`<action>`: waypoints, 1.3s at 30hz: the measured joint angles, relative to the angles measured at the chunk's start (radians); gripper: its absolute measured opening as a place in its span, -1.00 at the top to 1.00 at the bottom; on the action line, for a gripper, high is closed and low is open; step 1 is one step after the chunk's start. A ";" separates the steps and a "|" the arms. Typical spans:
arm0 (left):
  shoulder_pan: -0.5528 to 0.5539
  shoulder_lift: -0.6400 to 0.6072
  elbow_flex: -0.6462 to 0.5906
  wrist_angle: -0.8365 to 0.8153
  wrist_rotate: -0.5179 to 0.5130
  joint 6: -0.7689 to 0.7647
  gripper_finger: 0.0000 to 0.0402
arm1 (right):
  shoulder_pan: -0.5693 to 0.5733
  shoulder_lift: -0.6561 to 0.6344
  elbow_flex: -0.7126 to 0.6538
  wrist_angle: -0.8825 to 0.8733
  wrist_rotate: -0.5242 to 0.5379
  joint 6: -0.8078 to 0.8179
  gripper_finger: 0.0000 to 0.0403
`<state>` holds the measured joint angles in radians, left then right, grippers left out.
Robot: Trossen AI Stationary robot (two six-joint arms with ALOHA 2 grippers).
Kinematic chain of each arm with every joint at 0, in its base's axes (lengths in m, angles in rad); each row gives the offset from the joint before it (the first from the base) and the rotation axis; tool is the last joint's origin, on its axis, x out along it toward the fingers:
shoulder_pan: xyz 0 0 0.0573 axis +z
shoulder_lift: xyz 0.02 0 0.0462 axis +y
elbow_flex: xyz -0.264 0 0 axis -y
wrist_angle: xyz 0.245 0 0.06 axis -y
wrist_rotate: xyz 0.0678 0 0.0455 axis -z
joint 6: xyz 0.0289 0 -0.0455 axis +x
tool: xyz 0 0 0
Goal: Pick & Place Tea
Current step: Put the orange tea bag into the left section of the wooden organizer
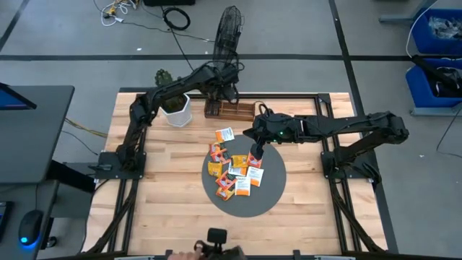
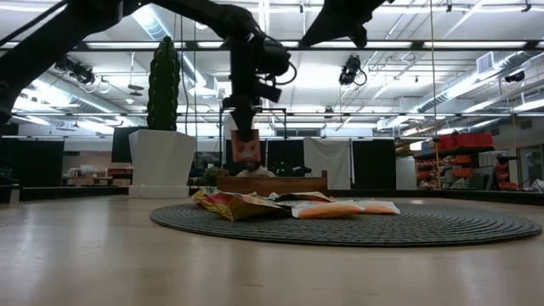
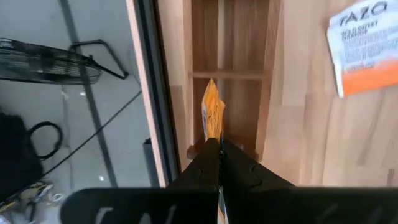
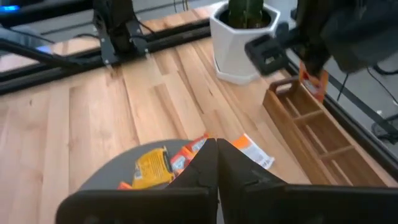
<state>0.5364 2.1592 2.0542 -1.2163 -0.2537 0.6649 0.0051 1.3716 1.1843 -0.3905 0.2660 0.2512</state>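
The left gripper [image 3: 219,146] is reaching far across the table, pinching one orange sachet [image 3: 212,114] above the wooden tray [image 1: 234,110]. The right gripper [image 1: 255,155], fingers pressed together, is hovering over the remaining sachets [image 1: 234,173] on the grey disc [image 1: 267,201].

Robotics lab or workshop, ceiling strip lights [image 2: 476,44], blue storage bins [image 1: 437,32], floor fan [image 1: 229,30]

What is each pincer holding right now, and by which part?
Left pincer pinches one orange tea sachet by its edge, above the wooden tray. Right pincer is shut over the grey disc; no held item visible.
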 joint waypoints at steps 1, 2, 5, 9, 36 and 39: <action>0.007 0.006 0.001 0.017 0.014 0.008 0.99 | 0.000 0.003 0.000 0.010 0.001 0.001 0.99; 0.017 0.010 0.001 0.023 0.027 0.018 0.99 | 0.000 0.005 0.000 0.012 0.001 0.001 0.99; 0.033 0.028 0.001 0.020 0.035 0.052 0.99 | 0.000 0.005 0.000 0.018 0.003 0.002 0.99; 0.057 0.052 0.000 0.019 0.076 0.059 0.99 | 0.000 0.005 0.000 0.021 0.004 0.002 1.00; 0.094 0.082 0.001 0.016 0.172 0.132 0.99 | -0.001 0.015 -0.001 0.052 0.005 0.055 1.00; 0.095 0.097 0.000 0.013 0.166 0.127 0.99 | -0.001 0.015 -0.001 0.052 0.005 0.055 1.00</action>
<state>0.6312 2.2565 2.0541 -1.2036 -0.0875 0.7920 0.0040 1.3865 1.1835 -0.3390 0.2713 0.3061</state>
